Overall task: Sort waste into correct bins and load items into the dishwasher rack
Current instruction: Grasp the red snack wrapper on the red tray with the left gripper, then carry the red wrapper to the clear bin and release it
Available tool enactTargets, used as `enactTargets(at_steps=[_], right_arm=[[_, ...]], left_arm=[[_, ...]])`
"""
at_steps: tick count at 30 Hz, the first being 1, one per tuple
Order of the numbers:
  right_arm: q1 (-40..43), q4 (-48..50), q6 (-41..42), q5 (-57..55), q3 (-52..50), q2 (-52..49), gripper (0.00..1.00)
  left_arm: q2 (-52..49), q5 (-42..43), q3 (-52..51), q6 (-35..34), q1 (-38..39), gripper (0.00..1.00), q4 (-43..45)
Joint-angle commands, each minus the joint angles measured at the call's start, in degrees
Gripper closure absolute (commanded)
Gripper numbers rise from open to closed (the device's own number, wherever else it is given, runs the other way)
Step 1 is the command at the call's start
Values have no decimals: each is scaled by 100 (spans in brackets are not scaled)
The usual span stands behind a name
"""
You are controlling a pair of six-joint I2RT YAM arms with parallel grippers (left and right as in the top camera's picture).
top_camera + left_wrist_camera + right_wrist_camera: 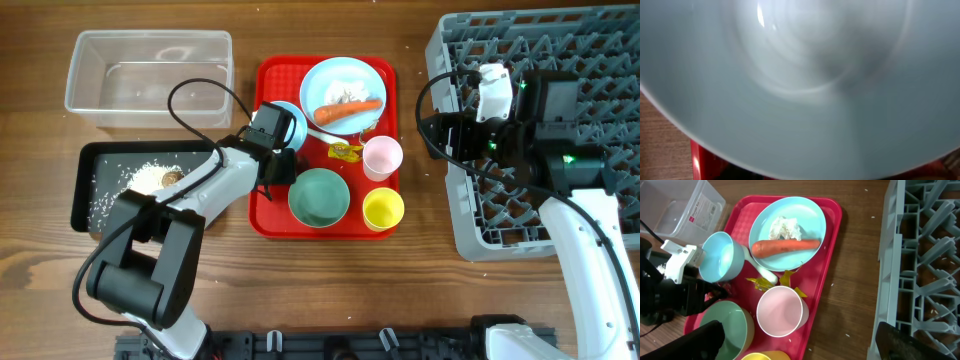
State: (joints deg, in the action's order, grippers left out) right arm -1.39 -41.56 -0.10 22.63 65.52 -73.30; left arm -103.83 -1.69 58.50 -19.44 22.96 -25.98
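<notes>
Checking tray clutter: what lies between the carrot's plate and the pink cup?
A crumpled yellow wrapper, between the pale blue plate and the pink cup; plainest in the right wrist view.

Orange carrot (pixel 348 108), pale blue plate (pixel 315 80), red tray (pixel 268 216), pink cup (pixel 382 156), yellow cup (pixel 383 208)

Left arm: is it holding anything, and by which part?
Cannot be told: its jaws sit at the rim of the blue bowl, but the contact is hidden.
</notes>
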Motion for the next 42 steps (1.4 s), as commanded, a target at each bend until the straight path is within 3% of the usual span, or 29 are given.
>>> enactTargets(at_steps=[1, 2, 3, 9, 16, 18, 20, 23, 24, 26, 27, 29, 35, 40, 42], right_arm=[[13, 13, 24, -61, 111, -48, 0], [13, 11, 24, -61, 111, -48, 0], [13, 11, 24, -59, 111, -48, 0], [13, 9, 26, -61, 111, -48, 0], [13, 15, 13, -63, 111, -48, 0], [13, 17, 15, -63, 111, -48, 0], [13, 22, 15, -63, 111, -48, 0], [13, -37, 20, -63, 111, -48, 0], [13, -46, 20, -63, 111, -48, 0], [13, -9, 20, -63, 111, -48, 0], [13, 0, 20, -63, 111, -48, 0], [13, 17, 20, -61, 111, -48, 0], [13, -83, 15, -63, 111, -48, 0], [13, -76, 13, -63, 111, -48, 0], [13, -76, 15, -63, 111, -48, 0]], left_arm=[[-98, -55, -81, -31, 7, 78, 9], [-98, -52, -81, -33, 7, 94, 7], [-96, -52, -81, -33, 7, 96, 7], [109, 289, -48, -35, 7, 96, -275], [2107, 334, 273, -33, 0, 96, -708], [2656, -160, 271, -33, -68, 96, -654], [2743, -439, 271, -28, -304, 96, -426], [2618, -4, 269, 24, -621, 96, -540], [2542, 278, 269, 247, -612, 93, -708], [2247, 780, 251, 763, -444, 67, -1279], [2087, 787, 247, 944, -352, 60, -1475], [1622, 787, 247, 1294, -184, 54, -1676], [251, 787, 249, 1478, -57, 53, -1493], [-223, 789, 247, 1617, -57, 29, -1298], [-317, 789, 247, 1624, -57, 32, -1220]])
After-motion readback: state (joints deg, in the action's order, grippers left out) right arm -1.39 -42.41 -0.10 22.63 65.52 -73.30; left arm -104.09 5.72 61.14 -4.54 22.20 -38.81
